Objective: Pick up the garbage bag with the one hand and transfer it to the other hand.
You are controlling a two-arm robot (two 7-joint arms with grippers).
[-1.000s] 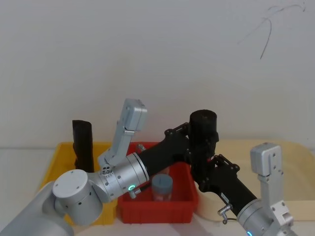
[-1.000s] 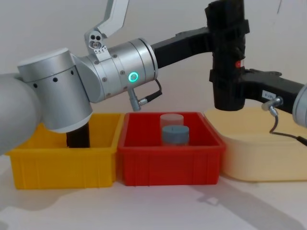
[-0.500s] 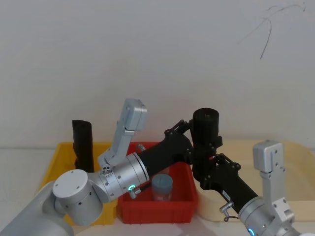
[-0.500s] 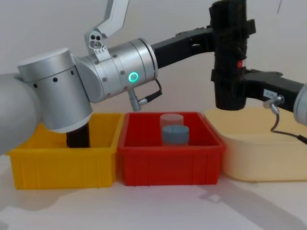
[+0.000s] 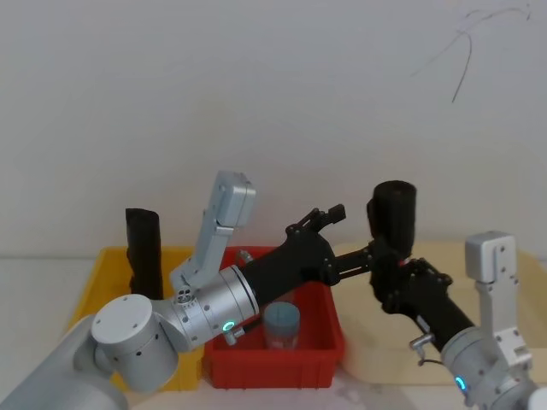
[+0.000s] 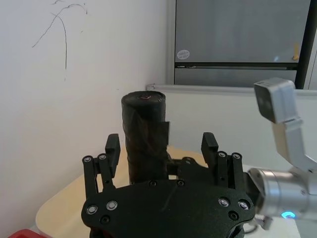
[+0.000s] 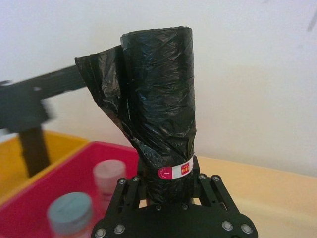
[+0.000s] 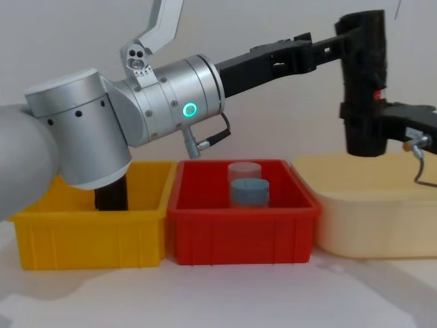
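The garbage bag (image 5: pixel 392 213) (image 8: pixel 364 65) (image 7: pixel 161 104) is a tall black roll with a red-and-white label (image 7: pixel 174 171), upright in the air over the cream tray. My right gripper (image 5: pixel 395 275) (image 8: pixel 360 121) (image 7: pixel 168 182), on the arm with the blue ring light, is shut on the roll's lower part. My left gripper (image 5: pixel 355 236) (image 8: pixel 325 48) (image 6: pixel 161 148), on the arm with the green ring light, stands open just left of the bag. Its fingers (image 6: pixel 113 148) are spread wide and hold nothing. In the left wrist view the bag (image 6: pixel 144 131) stands beyond the fingertips.
A yellow bin (image 8: pixel 89 240) (image 5: pixel 94 275) at the left holds a plain black roll (image 5: pixel 144 252) (image 8: pixel 111 198). The red bin (image 8: pixel 242 236) (image 5: pixel 273 363) in the middle holds a jar with a grey-blue lid (image 8: pixel 247 186) (image 5: pixel 281 323). A cream tray (image 8: pixel 369 219) lies at the right.
The left gripper has opened and let go of the bag. The right gripper, still shut on the bag, has carried it rightward away from the left fingers. The left arm stayed put.
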